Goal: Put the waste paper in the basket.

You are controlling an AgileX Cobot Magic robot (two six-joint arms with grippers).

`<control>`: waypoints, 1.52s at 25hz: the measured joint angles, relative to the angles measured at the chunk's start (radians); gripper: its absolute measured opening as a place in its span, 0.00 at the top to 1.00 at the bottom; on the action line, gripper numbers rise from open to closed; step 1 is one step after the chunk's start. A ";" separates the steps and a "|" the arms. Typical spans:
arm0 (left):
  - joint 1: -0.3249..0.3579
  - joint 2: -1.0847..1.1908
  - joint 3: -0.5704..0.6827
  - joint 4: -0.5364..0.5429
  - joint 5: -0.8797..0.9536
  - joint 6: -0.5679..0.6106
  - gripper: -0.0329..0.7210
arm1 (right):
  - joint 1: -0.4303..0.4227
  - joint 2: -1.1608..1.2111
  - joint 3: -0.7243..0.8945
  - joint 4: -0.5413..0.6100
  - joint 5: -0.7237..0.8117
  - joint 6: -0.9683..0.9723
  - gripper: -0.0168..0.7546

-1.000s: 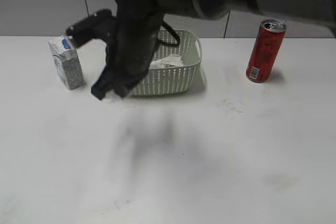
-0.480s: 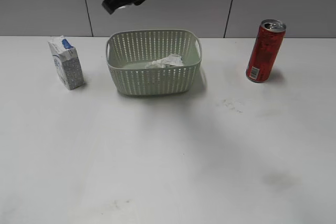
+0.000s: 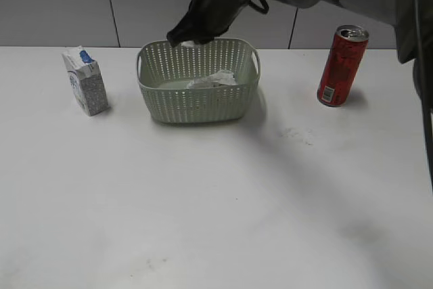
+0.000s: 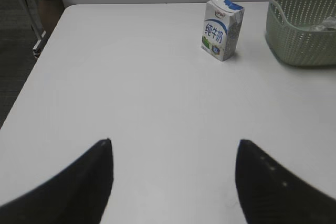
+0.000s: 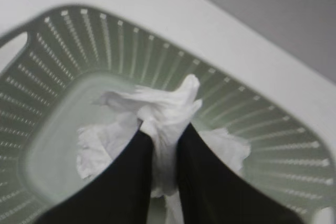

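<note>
The pale green basket (image 3: 197, 103) stands at the back middle of the table; it also shows in the right wrist view (image 5: 79, 45) and the left wrist view (image 4: 299, 24). Waste paper (image 3: 215, 79) lies inside it. My right gripper (image 3: 181, 40) hangs over the basket's back rim, shut on a crumpled white wad of waste paper (image 5: 170, 106). More white paper (image 5: 94, 148) lies on the basket floor below. My left gripper (image 4: 173, 150) is open and empty, over bare table far left of the basket.
A small white-and-blue carton (image 3: 86, 81) stands left of the basket, also in the left wrist view (image 4: 222, 29). A red drink can (image 3: 342, 65) stands at the right back. A grey wall runs behind the table. The table's left edge shows in the left wrist view.
My right arm started in the air by the basket's left end, swung up out of view, and now holds its paper wad over the basket's back rim.
</note>
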 joint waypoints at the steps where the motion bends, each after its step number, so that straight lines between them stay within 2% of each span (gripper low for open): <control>1: 0.000 0.000 0.000 0.000 0.000 0.000 0.23 | 0.000 0.013 0.000 0.033 0.025 0.000 0.76; 2: 0.000 0.000 0.000 0.000 0.000 0.000 0.23 | 0.000 0.025 0.000 0.059 0.045 0.001 0.68; 5: 0.000 0.000 0.000 0.000 0.000 0.000 0.23 | 0.000 0.049 0.000 0.130 0.101 0.033 0.30; 6: 0.000 0.000 0.000 0.000 0.000 0.000 0.23 | 0.000 0.050 0.000 0.140 0.114 0.044 0.22; 8: 0.000 0.000 0.000 0.000 0.000 0.000 0.23 | 0.000 0.049 -0.010 0.153 0.146 0.055 0.17; 12: 0.000 0.000 0.000 0.000 0.000 0.000 0.23 | 0.000 0.044 -0.107 0.151 0.264 0.060 0.16; 18: 0.000 0.000 0.000 0.000 0.000 0.000 0.23 | -0.020 0.034 -0.357 0.122 0.496 0.061 0.16; 22: 0.000 0.000 0.000 -0.001 0.000 0.000 0.23 | -0.068 0.006 -0.433 0.124 0.526 0.060 0.16; 28: 0.000 0.000 0.000 0.000 0.000 0.000 0.23 | -0.167 -0.026 -0.443 0.111 0.532 0.041 0.18; 31: 0.000 0.000 0.000 0.000 0.000 0.000 0.23 | -0.247 -0.050 -0.416 0.111 0.534 0.040 0.19; 38: 0.000 0.000 0.000 0.000 0.000 0.000 0.23 | -0.421 -0.213 -0.191 0.115 0.534 0.038 0.21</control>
